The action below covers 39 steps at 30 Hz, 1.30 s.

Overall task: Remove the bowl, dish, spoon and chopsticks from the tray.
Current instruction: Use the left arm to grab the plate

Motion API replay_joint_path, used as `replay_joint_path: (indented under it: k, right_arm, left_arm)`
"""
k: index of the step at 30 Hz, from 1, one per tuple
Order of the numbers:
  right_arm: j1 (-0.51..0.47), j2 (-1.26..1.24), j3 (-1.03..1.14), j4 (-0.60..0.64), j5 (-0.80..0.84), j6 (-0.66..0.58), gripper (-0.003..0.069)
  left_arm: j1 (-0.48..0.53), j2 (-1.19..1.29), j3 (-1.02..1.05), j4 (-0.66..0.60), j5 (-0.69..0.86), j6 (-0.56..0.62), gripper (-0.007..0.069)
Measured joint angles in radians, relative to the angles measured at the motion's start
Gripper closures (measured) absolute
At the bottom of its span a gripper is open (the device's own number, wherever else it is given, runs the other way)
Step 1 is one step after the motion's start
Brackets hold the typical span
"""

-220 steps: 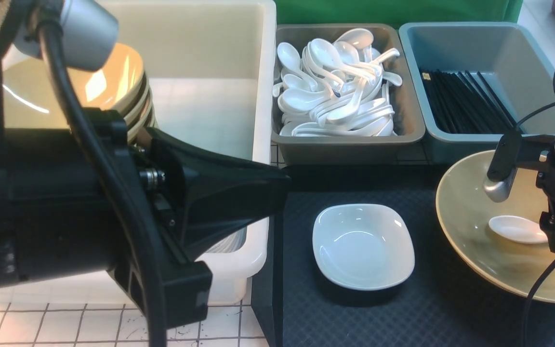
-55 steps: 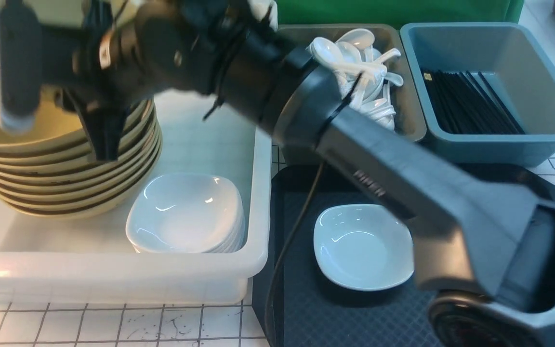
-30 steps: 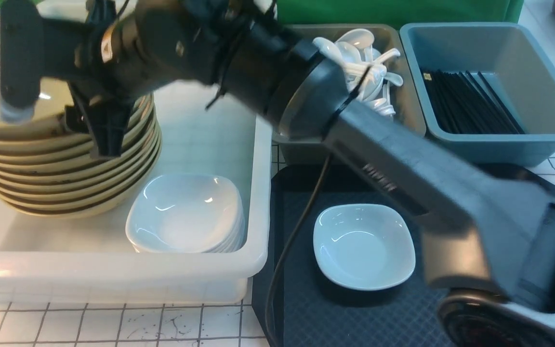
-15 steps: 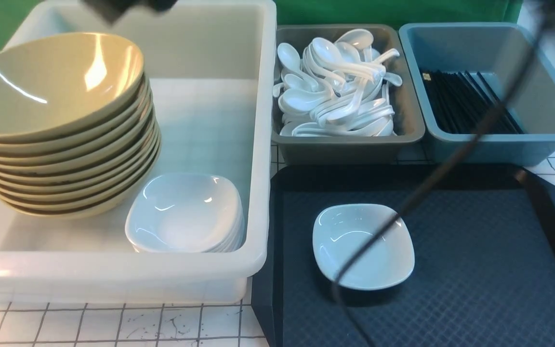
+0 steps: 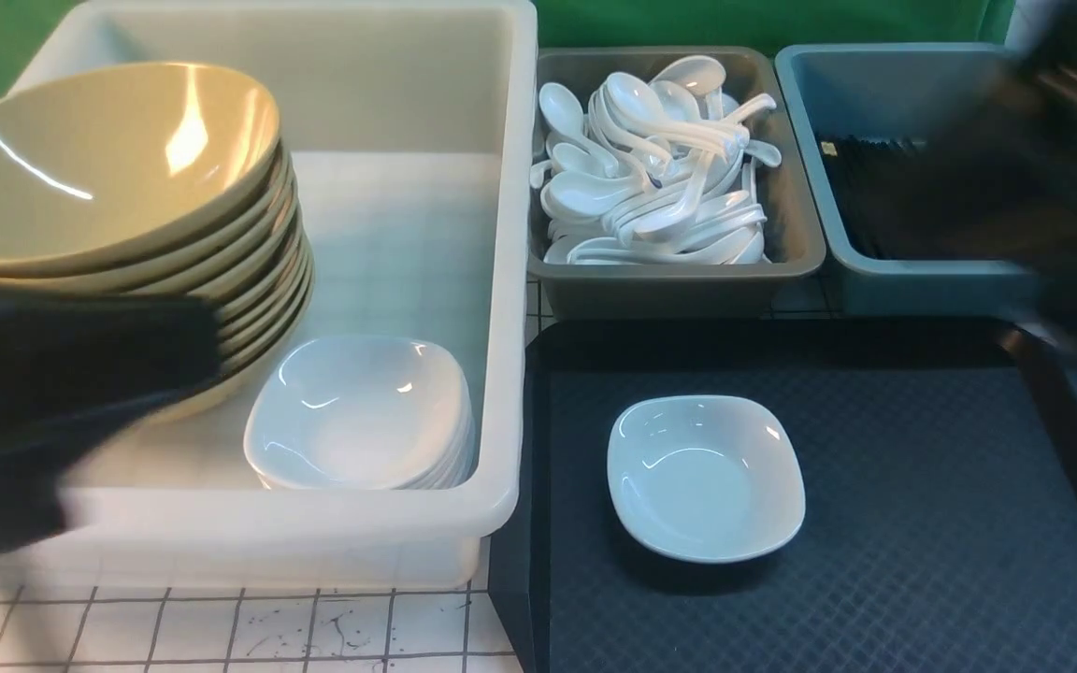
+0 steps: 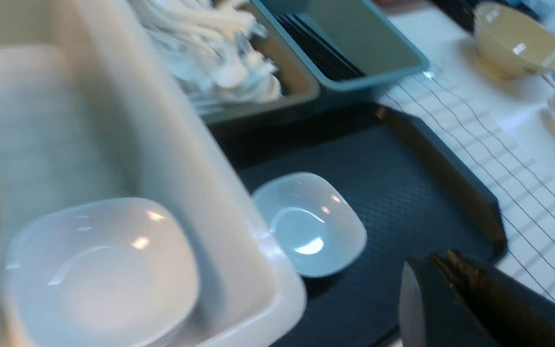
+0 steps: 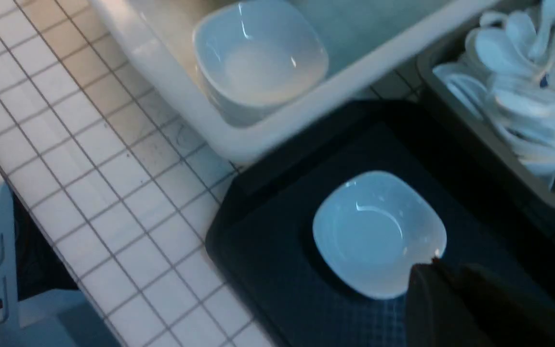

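White on black: the dish (image 5: 705, 477) sits alone and upright on the tray (image 5: 922, 561), left of the middle, with nothing touching it. The left gripper (image 6: 443, 256) is pinched tight and empty, seen against the tray's edge. The right gripper (image 7: 432, 264) has its tips close together but not quite shut, right at the dish's rim in its own camera; touching or just above, can't tell. From the front both arms are only dark blurs. The left arm (image 5: 43, 383) smears across the front of the white tub (image 5: 501, 308). The right arm (image 5: 1062, 187) hangs over the blue bin (image 5: 838, 271) and hides most of the bundle of chopsticks (image 6: 316, 48). In the tub, the bowl (image 5: 99, 159) tops a leaning stack of bowls (image 5: 258, 280), with a stack of white dishes (image 5: 361, 411) just beside it. The grey bin (image 5: 679, 285) holds a heap of spoons (image 5: 651, 178). The tub wall runs just beside the tray's left rim and both bins crowd its far rim — the open room is the bare diamond-textured floor to the dish's right and front. A white tiled table (image 5: 221, 636) lies underneath, with a green backdrop (image 5: 763, 19) behind.
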Motion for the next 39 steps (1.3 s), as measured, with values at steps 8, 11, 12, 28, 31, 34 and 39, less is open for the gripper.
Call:
replay_joint_path:
  k: [8,11,12,28,31,34,39]
  right_arm:
    - [0.0,-0.295,0.283,-0.014,0.0,0.125,0.0593]
    - [0.0,-0.407,0.343,-0.014,0.0,0.174,0.0593]
    - [0.0,-0.435,0.353,-0.014,0.0,0.183,0.0593]
    - [0.0,-0.718,0.398,-0.008,0.0,0.222,0.0593]
    - [0.0,-0.734,0.406,-0.005,0.0,0.222,0.0593]
    - [0.0,-0.735,0.425,-0.002,0.0,0.222,0.0593]
    - [0.0,-0.735,0.449,0.001,0.0,0.222,0.0592]
  left_arm:
    - [-0.013,0.352,-0.027,-0.237,-0.097,0.269,0.0625]
    - [-0.092,0.482,-0.087,-0.23,-0.127,0.301,0.0625]
    - [-0.121,0.512,-0.103,-0.215,-0.132,0.301,0.0625]
    - [-0.413,1.056,-0.384,0.212,-0.131,0.041,0.0475]
    - [-0.413,1.113,-0.402,0.251,-0.141,0.042,0.0356]
    - [-0.413,1.162,-0.404,0.322,-0.159,0.042,0.0225]
    - [-0.413,1.234,-0.404,0.442,-0.207,0.001,0.0155]
